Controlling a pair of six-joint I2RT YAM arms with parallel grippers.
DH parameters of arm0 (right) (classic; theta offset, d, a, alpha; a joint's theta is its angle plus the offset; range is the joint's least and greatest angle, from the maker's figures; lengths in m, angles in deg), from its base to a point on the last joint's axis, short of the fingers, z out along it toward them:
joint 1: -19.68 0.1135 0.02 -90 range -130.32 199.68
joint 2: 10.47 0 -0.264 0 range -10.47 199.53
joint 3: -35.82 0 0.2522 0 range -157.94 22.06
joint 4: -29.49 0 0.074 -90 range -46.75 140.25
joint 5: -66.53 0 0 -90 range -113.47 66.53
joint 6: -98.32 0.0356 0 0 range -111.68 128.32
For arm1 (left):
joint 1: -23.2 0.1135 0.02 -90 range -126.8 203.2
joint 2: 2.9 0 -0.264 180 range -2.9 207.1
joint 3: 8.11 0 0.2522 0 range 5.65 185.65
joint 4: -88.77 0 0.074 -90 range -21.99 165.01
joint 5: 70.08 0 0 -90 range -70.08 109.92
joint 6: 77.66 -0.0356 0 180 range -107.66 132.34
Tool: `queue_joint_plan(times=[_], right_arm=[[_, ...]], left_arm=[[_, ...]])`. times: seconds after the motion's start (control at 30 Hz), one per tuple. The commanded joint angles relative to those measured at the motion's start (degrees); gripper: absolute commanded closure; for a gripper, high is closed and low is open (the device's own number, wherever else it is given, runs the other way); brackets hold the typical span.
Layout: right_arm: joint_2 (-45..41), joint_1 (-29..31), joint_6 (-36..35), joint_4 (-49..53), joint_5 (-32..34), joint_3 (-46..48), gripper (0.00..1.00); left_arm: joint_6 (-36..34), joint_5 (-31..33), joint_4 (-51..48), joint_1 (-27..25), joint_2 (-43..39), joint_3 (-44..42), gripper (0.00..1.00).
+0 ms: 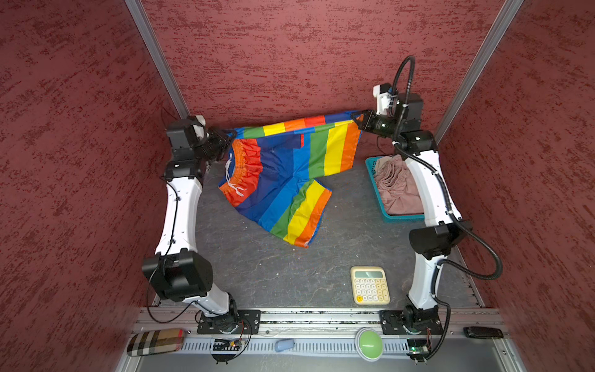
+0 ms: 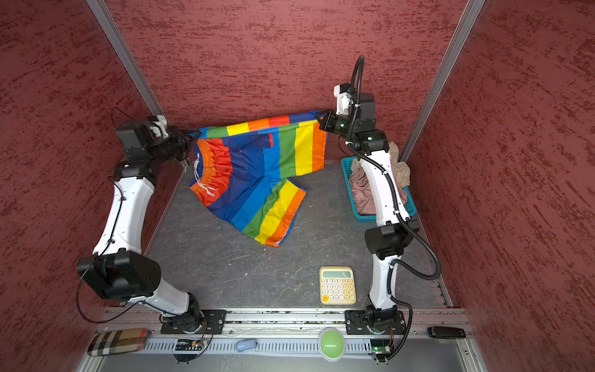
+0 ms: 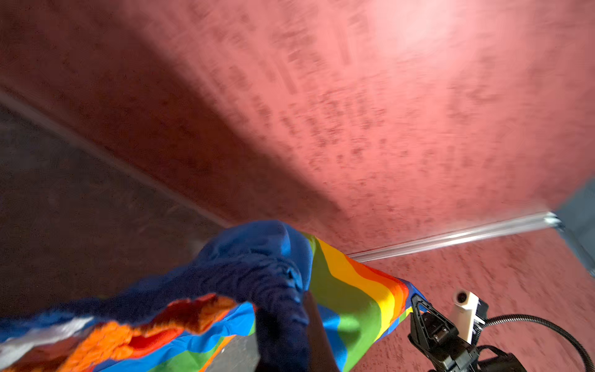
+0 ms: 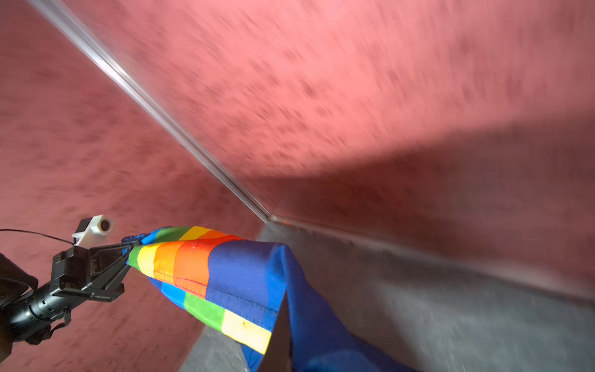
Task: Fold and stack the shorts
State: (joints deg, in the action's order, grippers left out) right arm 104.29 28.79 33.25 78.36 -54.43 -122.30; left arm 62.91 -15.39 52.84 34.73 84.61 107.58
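1. Left wrist view: the rainbow shorts (image 3: pixel 351 290) bunch over this camera's own jaws and hide them. Across the span, the right gripper (image 3: pixel 418 306) pinches the far corner of the cloth with its jaws narrow.
2. In both top views the left gripper (image 1: pixel 228 137) is likewise clamped narrow, on the waist-end corner. The shorts hang by one edge, stretched between the two pincers near the back wall. The waistband (image 1: pixel 246 167) and the lower leg drape onto the table (image 1: pixel 257 267).
3. The pink shorts (image 1: pixel 397 190) lie crumpled in the teal basket (image 1: pixel 373 167), under the right arm. In a top view the beige shorts (image 2: pixel 402 170) spill over its far rim.
4. Handling, as a judgement: the rainbow cloth looks thin, light and limp, with a smooth, probably slippery weave. It sags between the grips and will not hold a crease by itself.
5. Where to hold: hems, side seams and the gathered elastic waist are thicker and should give a surer bite than a single layer. Matching corners keep the edges square for a fold. The loose white drawstring (image 1: pixel 231 180) could snag.
6. Writing: no brand or label shows on any of the shorts. The calculator (image 1: pixel 370 285) has keys too small to read, and the checked case (image 1: pixel 154 341) at the front rail shows only its pattern.
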Motion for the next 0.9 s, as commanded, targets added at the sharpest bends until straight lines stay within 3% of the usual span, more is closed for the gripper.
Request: queue_joint_plan(times=[0.0, 0.13, 0.27, 0.37, 0.47, 0.63, 0.87], right_arm=[[-8.6, -8.4, 3.9, -6.1, 0.8, -5.2, 1.0], [-16.4, -10.8, 3.2, -8.6, -2.3, 0.6, 1.0], [-23.5, -13.6, 3.3, -16.6, 0.0, 13.8, 1.0], [-16.7, -16.6, 8.5, -14.4, -3.3, 9.5, 1.0], [-7.9, -16.6, 9.2, -9.9, -4.1, 3.7, 1.0], [1.3, -16.6, 9.3, -5.9, -4.2, -1.3, 1.0], [2.4, -15.7, 8.5, -4.6, -4.5, -2.1, 1.0]], left_arm=[[-0.7, 6.4, -2.3, 4.2, -8.2, 6.8, 1.0], [-0.8, 8.2, -4.0, 4.2, -16.9, 10.7, 1.0], [-5.4, 11.7, -10.4, 4.0, -18.0, 16.6, 1.0], [-3.8, 10.7, -10.6, 5.8, -14.0, 15.6, 1.0], [0.0, 5.2, -9.3, 7.2, -8.0, 14.7, 1.0], [-0.1, 4.2, -9.8, 6.7, -0.9, 13.7, 1.0], [-1.2, 2.5, -10.9, 4.3, 2.8, 14.9, 1.0]])
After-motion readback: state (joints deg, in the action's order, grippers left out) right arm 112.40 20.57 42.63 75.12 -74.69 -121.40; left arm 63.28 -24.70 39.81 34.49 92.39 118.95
